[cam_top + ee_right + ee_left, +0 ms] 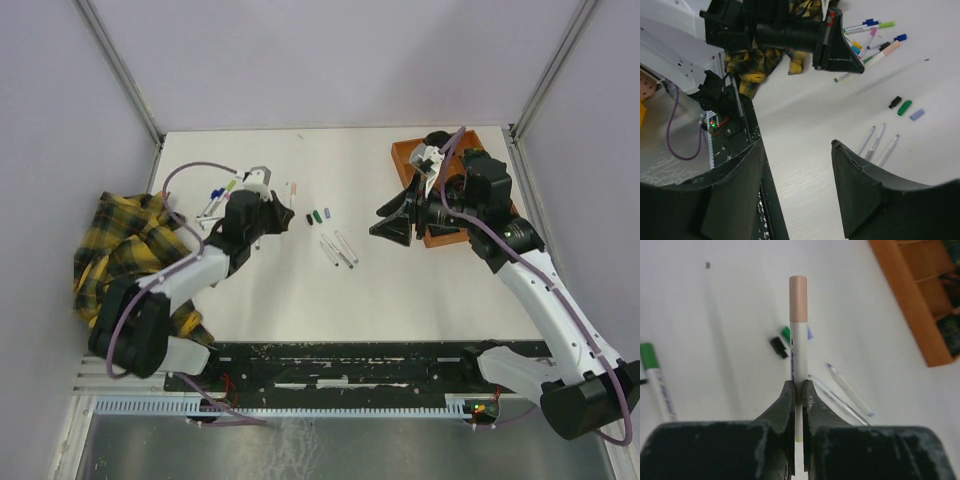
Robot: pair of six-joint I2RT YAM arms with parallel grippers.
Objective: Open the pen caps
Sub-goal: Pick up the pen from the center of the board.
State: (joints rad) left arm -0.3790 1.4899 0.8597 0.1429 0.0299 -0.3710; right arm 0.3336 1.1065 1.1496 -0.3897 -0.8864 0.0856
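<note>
Squarely in the middle of the left wrist view, the left gripper [799,387] is clenched on a white pen [799,360]. Its two dull black, scuffed fingers [784,407] press flat against either side of the slim round barrel, which carries blue print. The pen points up the frame and ends in its peach cap [798,297], a smooth matte cylinder with a flat top, seated on the barrel. Just beyond it on the pale, faintly grained table [300,290] lie three loose caps close together: a black cap [778,347], a green cap [785,333] and a pale lilac cap [810,332], all short stubby plastic tubes. To the lower right of these, three thin uncapped barrels [842,390] lie roughly side by side, whitish and slightly translucent. In the overhead view a loose cluster of capped pens [218,198] sits at centre left, above the left arm. In the right wrist view their caps show blue, lime, pink and yellow. A crumpled yellow-and-black plaid cloth [120,250] is bunched at the left edge of the table. An orange tray [403,155] with straight box-like walls stands at the upper right. The right gripper [797,143] is released, its broad black wedge-shaped fingers set wide apart with only bare table between them. It hangs above the table just left of the tray in the overhead view, well apart from the held pen.
</note>
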